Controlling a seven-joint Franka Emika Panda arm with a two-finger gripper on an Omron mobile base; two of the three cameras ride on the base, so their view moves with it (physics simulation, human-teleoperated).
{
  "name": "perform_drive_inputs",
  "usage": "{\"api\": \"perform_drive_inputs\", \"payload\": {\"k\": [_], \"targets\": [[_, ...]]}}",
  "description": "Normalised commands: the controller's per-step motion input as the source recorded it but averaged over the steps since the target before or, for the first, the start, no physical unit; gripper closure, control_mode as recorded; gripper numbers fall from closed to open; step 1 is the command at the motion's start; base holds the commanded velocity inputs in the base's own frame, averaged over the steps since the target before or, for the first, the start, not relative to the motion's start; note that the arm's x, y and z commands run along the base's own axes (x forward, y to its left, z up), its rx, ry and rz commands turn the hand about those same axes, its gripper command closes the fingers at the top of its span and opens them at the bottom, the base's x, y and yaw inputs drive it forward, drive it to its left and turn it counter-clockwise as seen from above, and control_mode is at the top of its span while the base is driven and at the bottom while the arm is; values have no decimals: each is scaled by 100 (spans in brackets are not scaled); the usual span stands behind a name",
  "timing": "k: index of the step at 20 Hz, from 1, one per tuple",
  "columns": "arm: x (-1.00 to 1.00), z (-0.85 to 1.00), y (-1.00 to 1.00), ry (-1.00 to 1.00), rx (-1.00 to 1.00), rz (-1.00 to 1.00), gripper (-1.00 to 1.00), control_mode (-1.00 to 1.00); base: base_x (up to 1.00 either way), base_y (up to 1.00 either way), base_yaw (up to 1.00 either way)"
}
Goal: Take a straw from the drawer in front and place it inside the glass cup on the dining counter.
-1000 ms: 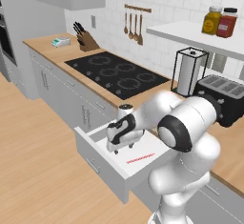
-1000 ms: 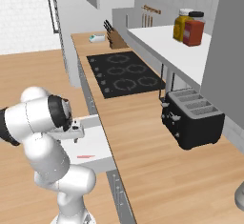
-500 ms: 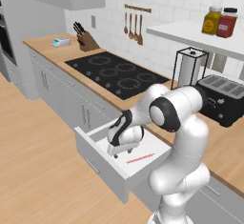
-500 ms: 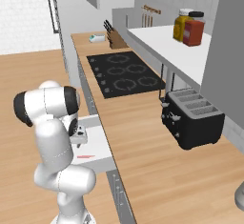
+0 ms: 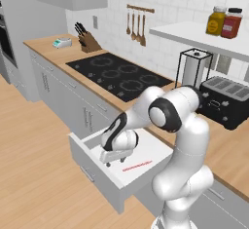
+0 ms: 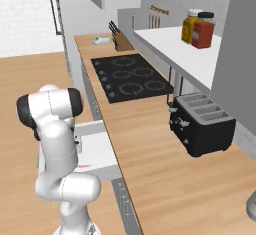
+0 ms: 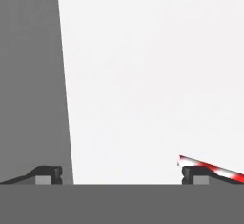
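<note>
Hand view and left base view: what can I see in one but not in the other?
From the hand view alone you see the straw's red and white stripes up close, and one dark fingertip right beside its end. The left base view alone gives the black hob, the toaster, the knife block, two jars on a shelf and the robot's white arm reaching down. Both share the open drawer with its white inside, the straw lying flat in it, and the open gripper low over it.

L/R base cams behind arm, both on open drawer (image 5: 97, 162); hand cam close on drawer floor.
</note>
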Motion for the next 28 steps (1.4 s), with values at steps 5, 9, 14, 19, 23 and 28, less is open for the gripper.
{"api": "perform_drive_inputs", "payload": {"k": [5, 9, 14, 19, 23, 28], "targets": [[-56, 0, 98, 0, 0, 2, -100, -100, 0, 0, 0], [-44, -1, 78, 0, 0, 1, -100, -100, 0, 0, 0], [7, 3, -28, 0, -3, 0, -100, -100, 0, 0, 0], [31, 0, -47, 0, -1, 8, -100, -100, 0, 0, 0], [7, -12, -8, 0, -1, 20, -100, -100, 0, 0, 0], [-9, -25, 0, 0, -7, 31, -100, -100, 0, 0, 0]]}}
